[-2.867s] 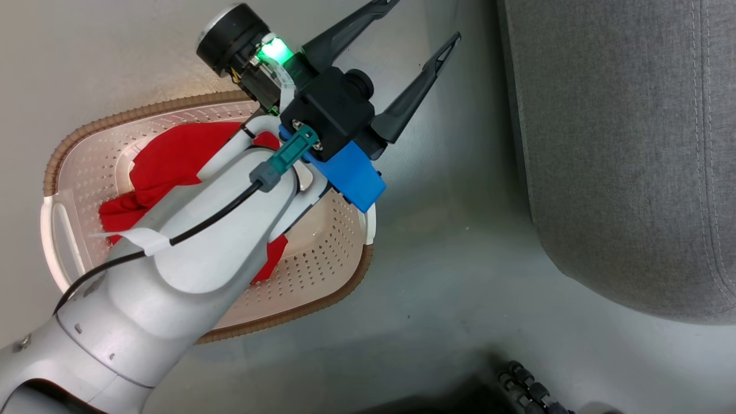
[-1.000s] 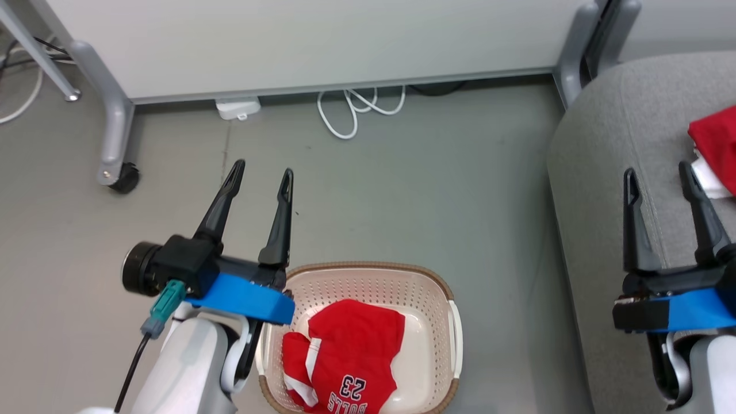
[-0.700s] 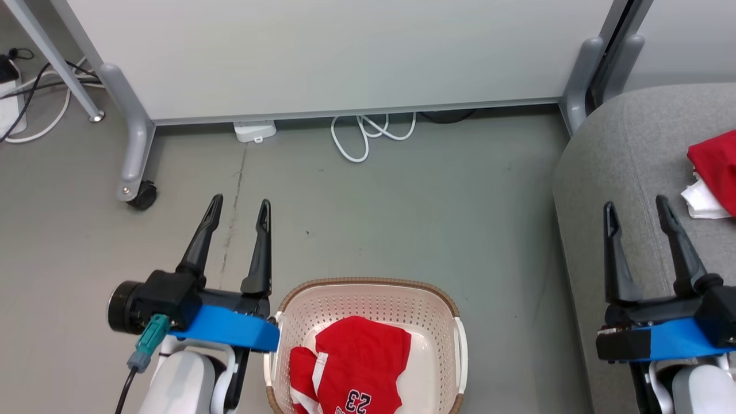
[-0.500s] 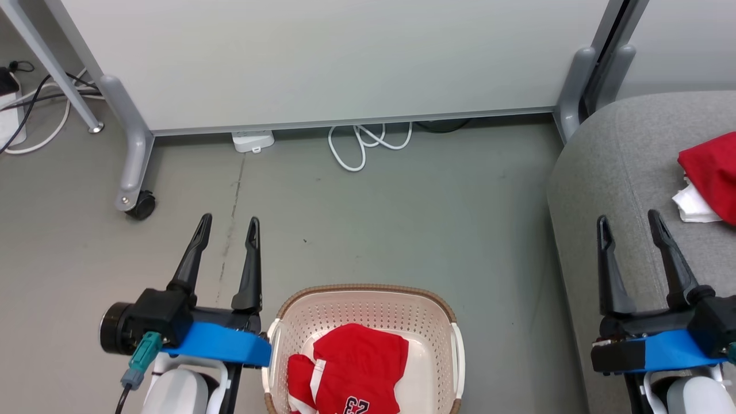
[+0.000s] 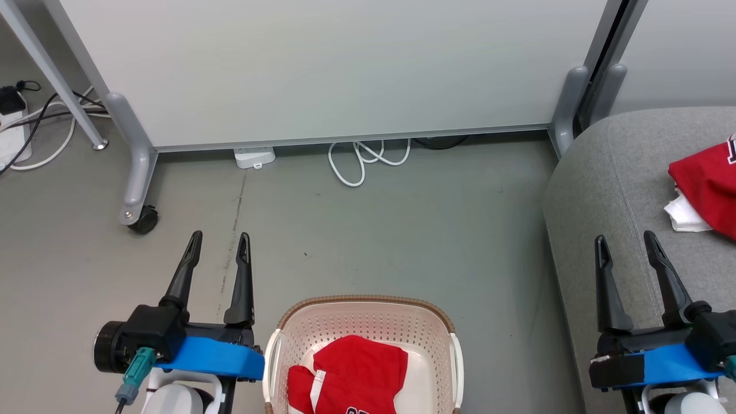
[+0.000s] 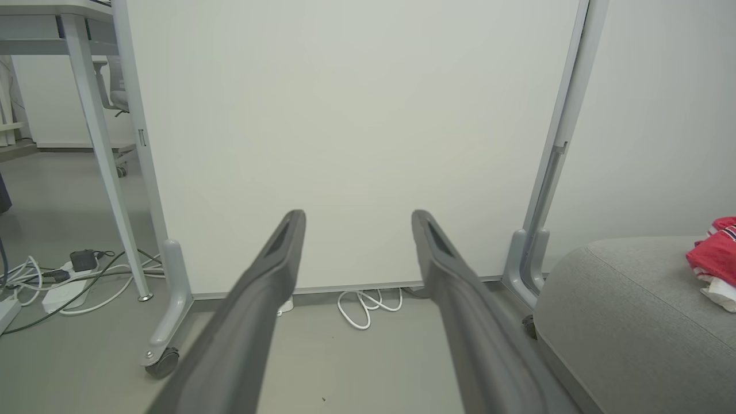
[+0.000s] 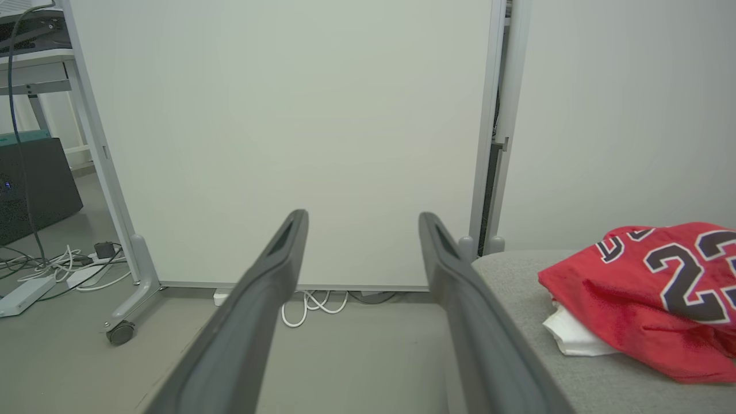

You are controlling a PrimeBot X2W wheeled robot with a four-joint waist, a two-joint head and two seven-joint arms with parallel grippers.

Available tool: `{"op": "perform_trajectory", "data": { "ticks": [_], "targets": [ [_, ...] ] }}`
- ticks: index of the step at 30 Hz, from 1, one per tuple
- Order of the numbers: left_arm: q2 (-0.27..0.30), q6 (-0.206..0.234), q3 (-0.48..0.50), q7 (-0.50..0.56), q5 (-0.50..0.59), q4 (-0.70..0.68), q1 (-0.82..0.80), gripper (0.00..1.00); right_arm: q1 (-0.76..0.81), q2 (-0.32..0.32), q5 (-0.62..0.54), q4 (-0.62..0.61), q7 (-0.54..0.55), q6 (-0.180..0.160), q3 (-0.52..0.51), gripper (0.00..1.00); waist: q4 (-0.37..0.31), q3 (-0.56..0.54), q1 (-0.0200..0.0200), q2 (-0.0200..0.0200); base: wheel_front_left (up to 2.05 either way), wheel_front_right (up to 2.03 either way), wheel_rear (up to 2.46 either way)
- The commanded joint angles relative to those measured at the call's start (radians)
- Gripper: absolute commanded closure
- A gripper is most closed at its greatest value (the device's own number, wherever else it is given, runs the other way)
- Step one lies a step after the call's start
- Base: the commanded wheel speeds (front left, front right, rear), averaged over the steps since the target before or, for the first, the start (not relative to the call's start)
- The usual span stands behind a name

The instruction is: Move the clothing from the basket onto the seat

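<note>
Head view puts my left gripper [image 5: 221, 236] at the lower left and my right gripper [image 5: 624, 237] at the lower right. Each has its two dark fingers [image 5: 183, 276] spread apart with nothing between them.

My left gripper hovers over the grey floor [image 5: 402, 230], just left of the basket [image 5: 368, 300]. The basket's brown woven rim and cream perforated wall sit at the near middle of the scene. A red jersey [image 5: 359, 368] lies crumpled inside the basket, with white trim showing along one fold. Its near part is cut off by the bottom edge of the picture.

My right gripper hangs above the near left part of the seat [image 5: 609, 190], the big grey upholstered cushion on the right. A second red jersey [image 5: 704, 184] lies on the seat, farther back and to the right of my right gripper and clear of it. A bit of white fabric [image 5: 681, 214] pokes out from under its near left edge.

Left wrist view looks out between my parted left fingers at a pale partition panel [image 5: 345, 69] on grey legs, one of them with a caster [image 5: 142, 220]. A coil of white cable [image 5: 368, 161] lies on the floor at the panel's foot. The seat's rounded corner is on the right, with the second red jersey on top of it at the far right edge.

Right wrist view shows my right fingers equally wide apart and empty. To their right the second red jersey rests on the seat, its black, white-outlined 23 turned toward the camera.
</note>
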Motion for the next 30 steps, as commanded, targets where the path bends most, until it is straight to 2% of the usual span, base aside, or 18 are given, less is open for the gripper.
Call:
{"op": "perform_trajectory", "data": {
  "ticks": [1, 20, 30],
  "targets": [
    [-0.001, -0.004, 0.008, -0.003, 0.009, -0.005, 0.008, 0.00, 0.014, 0.003, 0.002, 0.003, -0.004, 0.000, 0.004, 0.00, 0.000, -0.001, 0.0001, -0.0001, 0.00, 0.00, 0.00],
    [-0.008, -0.006, 0.001, -0.003, 0.020, 0.008, -0.003, 0.00, 0.005, 0.003, 0.000, 0.010, -0.004, 0.000, 0.016, 0.00, -0.004, 0.004, 0.0001, -0.0001, 0.00, 0.00, 0.00],
    [0.086, -0.006, -0.238, -0.003, -0.033, 0.163, -0.166, 0.00, -0.057, 0.003, -0.021, -0.008, -0.004, 0.001, 0.033, 0.00, -0.021, 0.078, 0.0001, -0.0001, 0.00, 0.00, 0.00]
  ]
}}
